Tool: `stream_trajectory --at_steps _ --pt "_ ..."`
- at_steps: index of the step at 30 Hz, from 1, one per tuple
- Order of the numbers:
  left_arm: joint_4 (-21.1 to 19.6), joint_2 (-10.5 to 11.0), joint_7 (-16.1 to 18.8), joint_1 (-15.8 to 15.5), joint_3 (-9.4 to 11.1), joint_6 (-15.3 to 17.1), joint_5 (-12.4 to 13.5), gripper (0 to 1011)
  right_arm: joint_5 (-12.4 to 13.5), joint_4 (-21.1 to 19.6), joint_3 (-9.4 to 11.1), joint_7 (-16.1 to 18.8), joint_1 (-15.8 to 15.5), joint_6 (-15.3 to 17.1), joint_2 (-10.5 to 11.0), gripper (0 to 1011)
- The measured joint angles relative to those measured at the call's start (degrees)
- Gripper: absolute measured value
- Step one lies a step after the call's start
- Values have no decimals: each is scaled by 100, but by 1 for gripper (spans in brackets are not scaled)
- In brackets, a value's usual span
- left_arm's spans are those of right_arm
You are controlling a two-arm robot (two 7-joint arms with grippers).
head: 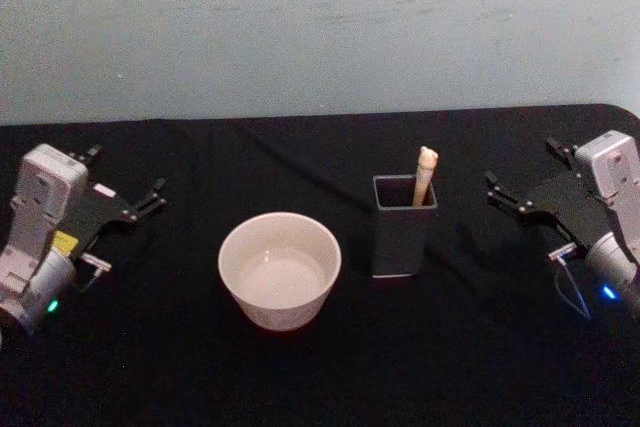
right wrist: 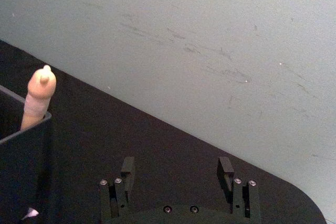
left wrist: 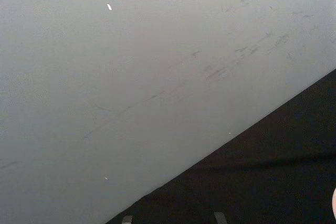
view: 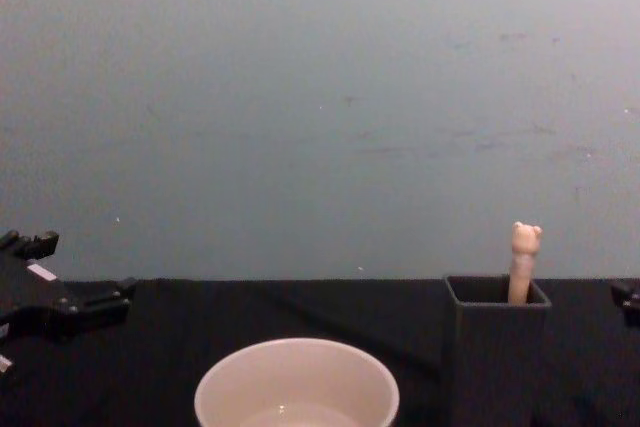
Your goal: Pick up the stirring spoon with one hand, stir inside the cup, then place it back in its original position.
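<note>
Head view shows a black tabletop set against a pale grey wall. The cup stands upright near the middle of it, a little towards the robot's left, its wide round mouth facing up. Just to its right, apart from it, stands a dark grey square holder. The spoon stands in this holder, leaning into the far right corner. Its cream handle and small bear head rise above the rim, while the neck and bowl are hidden inside.

The left gripper hovers at the left edge of the tabletop, well apart from the cup and pointing towards the middle. Its jaws are spread and hold nothing; the left wrist view shows two tips set apart above the black cloth.

The right gripper hangs at the right edge, near the holder but not touching it, pointing inwards. The right wrist view shows its jaws parted wide with nothing between them, and the bear head and holder rim off to one side, farther away.
</note>
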Motion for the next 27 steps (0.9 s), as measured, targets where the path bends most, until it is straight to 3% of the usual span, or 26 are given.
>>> stream_trajectory --at_steps 5,8,19,27 --pt "0 0 0 0 0 0 0 1001 178 -102 137 207 -70 -2 -3 1003" --pt "0 0 0 0 0 0 0 1001 416 -258 274 413 -180 53 41 1003" --pt "0 0 0 0 0 0 0 1001 1566 -926 811 1384 -728 504 290 1003" --pt "0 0 0 0 0 0 0 1001 1933 -1130 883 1893 -838 764 259 1003"
